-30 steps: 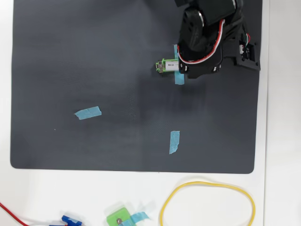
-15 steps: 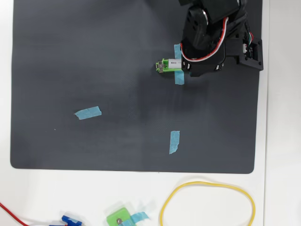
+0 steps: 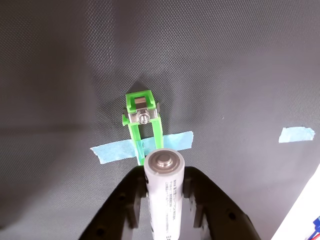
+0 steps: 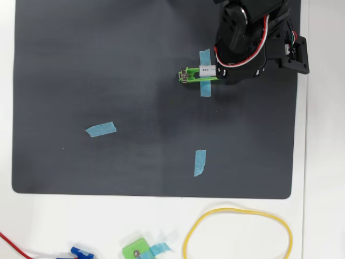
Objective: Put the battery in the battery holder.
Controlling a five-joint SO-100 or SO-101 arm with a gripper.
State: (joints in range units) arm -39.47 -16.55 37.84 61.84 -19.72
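My gripper (image 3: 164, 176) is shut on the battery (image 3: 164, 190), a white cylinder with grey print, its metal end facing the camera. The battery hangs just above the near end of the battery holder (image 3: 142, 117), a narrow bright-green frame with a silver contact, lying over a blue tape strip (image 3: 115, 151) on the black mat. In the overhead view the battery (image 4: 206, 70) lies over the right end of the holder (image 4: 187, 75), in line with it, with the gripper (image 4: 216, 72) and the arm to its right. Whether the battery touches the holder cannot be told.
Loose blue tape pieces (image 4: 101, 129) (image 4: 200, 162) lie on the black mat (image 4: 81, 65). Off the mat, on the white table below, are a yellow cord loop (image 4: 237, 209), a squarish green piece (image 4: 136, 251), a blue connector (image 4: 81, 252) and a red wire (image 4: 11, 240).
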